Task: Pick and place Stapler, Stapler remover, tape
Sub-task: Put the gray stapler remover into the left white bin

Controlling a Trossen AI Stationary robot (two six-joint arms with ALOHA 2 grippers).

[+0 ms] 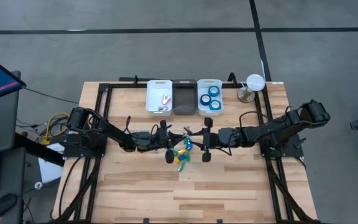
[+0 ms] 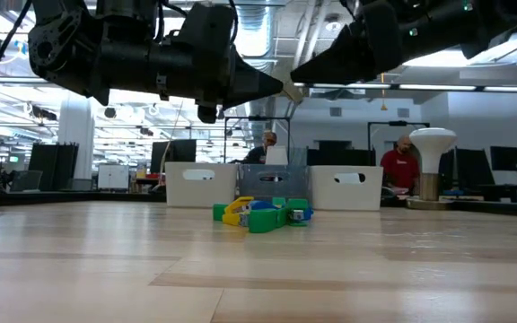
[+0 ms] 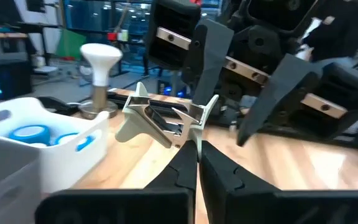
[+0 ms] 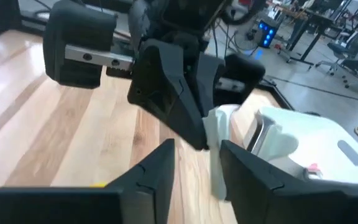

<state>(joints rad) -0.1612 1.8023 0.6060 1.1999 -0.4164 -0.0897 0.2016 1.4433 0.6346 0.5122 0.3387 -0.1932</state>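
left tool (image 3: 196,134) clamped on stapler remover (image 3: 160,118) | right tool (image 4: 194,155) parted, facing it | above counter (image 1: 229,186) centre, bins (image 1: 184,96) at 12 o'clock

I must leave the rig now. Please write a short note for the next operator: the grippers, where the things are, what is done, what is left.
Left gripper: shut on a staple remover, in the air over mid-table.
Right gripper: open, tip to tip with the left, fingers either side of the remover, not gripping.
Tape: blue rolls in the right white bin.
Left white bin: holds small pale items, too small to name.
Dark bin: contents cannot be seen.
Left: place the remover; the coloured pieces lie loose on the table, possibly the staplers.
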